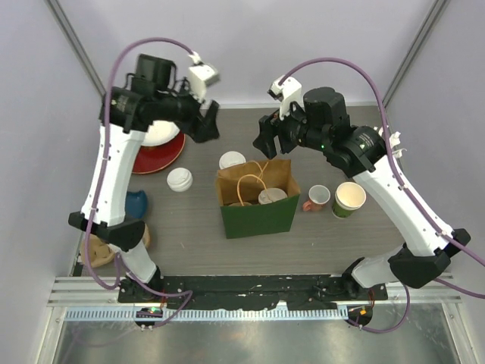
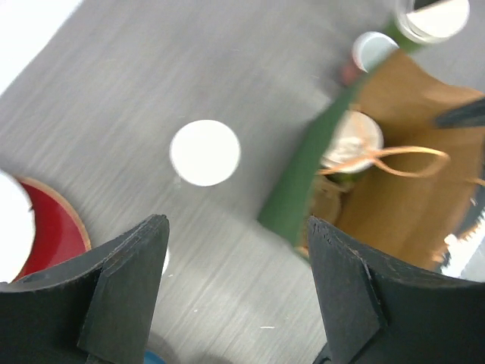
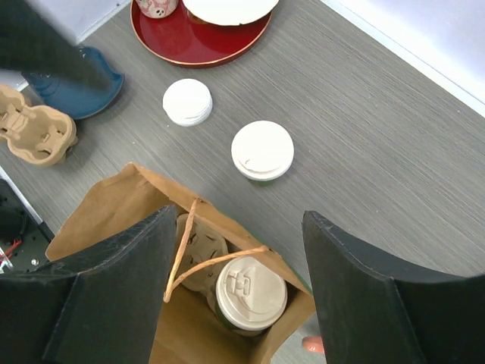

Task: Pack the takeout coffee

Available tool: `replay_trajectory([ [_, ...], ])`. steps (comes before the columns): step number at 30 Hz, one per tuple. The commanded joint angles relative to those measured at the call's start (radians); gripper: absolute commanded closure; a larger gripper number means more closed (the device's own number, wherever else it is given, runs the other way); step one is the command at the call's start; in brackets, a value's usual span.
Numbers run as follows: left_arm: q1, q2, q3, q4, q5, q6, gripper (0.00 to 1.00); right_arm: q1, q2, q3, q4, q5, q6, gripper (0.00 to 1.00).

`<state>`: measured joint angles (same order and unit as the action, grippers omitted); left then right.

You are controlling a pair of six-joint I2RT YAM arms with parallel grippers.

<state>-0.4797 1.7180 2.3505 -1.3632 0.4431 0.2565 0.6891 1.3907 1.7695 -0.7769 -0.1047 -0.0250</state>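
One takeout coffee cup with a white lid [image 1: 272,196] [image 3: 251,292] [image 2: 348,140] stands inside the green paper bag [image 1: 258,216] [image 3: 98,216] [image 2: 292,178], beside a cardboard carrier [image 3: 198,243]. A second lidded cup [image 1: 232,160] [image 3: 262,149] [image 2: 204,152] stands on the table just behind the bag. My right gripper [image 1: 265,140] [image 3: 241,214] hovers open above the bag's mouth, holding nothing. My left gripper [image 1: 206,125] [image 2: 236,221] is open and empty over the table, left of the bag and behind the second cup.
A stack of white lids [image 1: 179,179] [image 3: 187,101] lies left of the bag. A red plate [image 1: 159,155] [image 3: 197,34] with a white dish sits at the back left. A pink-handled mug [image 1: 318,197] and a lidless green cup [image 1: 349,199] stand to the bag's right. A blue dish [image 1: 136,203] and a cardboard carrier [image 1: 98,246] lie at the left.
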Motion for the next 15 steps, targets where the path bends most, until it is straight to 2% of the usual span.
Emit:
replay_trajectory([
  [1, 0.209, 0.044, 0.067, -0.241, 0.1, -0.02, 0.27, -0.043, 0.028, 0.062, 0.047, -0.058, 0.053, 0.27],
  [2, 0.22, 0.054, 0.049, -0.246, 0.106, -0.004, 0.38, -0.048, 0.034, 0.076, 0.033, -0.062, 0.054, 0.27],
  [5, 0.224, 0.071, -0.052, -0.267, 0.137, 0.16, 0.52, -0.059, 0.073, 0.116, -0.036, -0.09, 0.034, 0.27],
  [6, 0.225, 0.068, -0.084, -0.267, 0.15, 0.284, 0.54, -0.065, 0.096, 0.129, -0.059, -0.092, 0.028, 0.27],
  [9, 0.283, 0.046, -0.207, -0.26, 0.291, 0.472, 0.51, -0.077, 0.128, 0.192, -0.139, -0.101, -0.006, 0.27],
  [10, 0.333, 0.043, -0.268, -0.257, 0.343, 0.604, 0.49, -0.082, 0.148, 0.217, -0.169, -0.107, -0.013, 0.27],
  [11, 0.355, 0.042, -0.296, -0.249, 0.427, 0.662, 0.44, -0.083, 0.157, 0.226, -0.186, -0.112, -0.016, 0.27],
  [12, 0.372, 0.045, -0.319, -0.247, 0.449, 0.712, 0.42, -0.085, 0.163, 0.235, -0.2, -0.113, -0.019, 0.27],
  [13, 0.378, 0.069, -0.338, -0.264, 0.463, 0.844, 0.41, -0.083, 0.18, 0.251, -0.223, -0.113, -0.019, 0.27],
  [15, 0.377, 0.095, -0.345, -0.298, 0.514, 0.923, 0.38, -0.083, 0.192, 0.265, -0.237, -0.112, -0.015, 0.28],
])
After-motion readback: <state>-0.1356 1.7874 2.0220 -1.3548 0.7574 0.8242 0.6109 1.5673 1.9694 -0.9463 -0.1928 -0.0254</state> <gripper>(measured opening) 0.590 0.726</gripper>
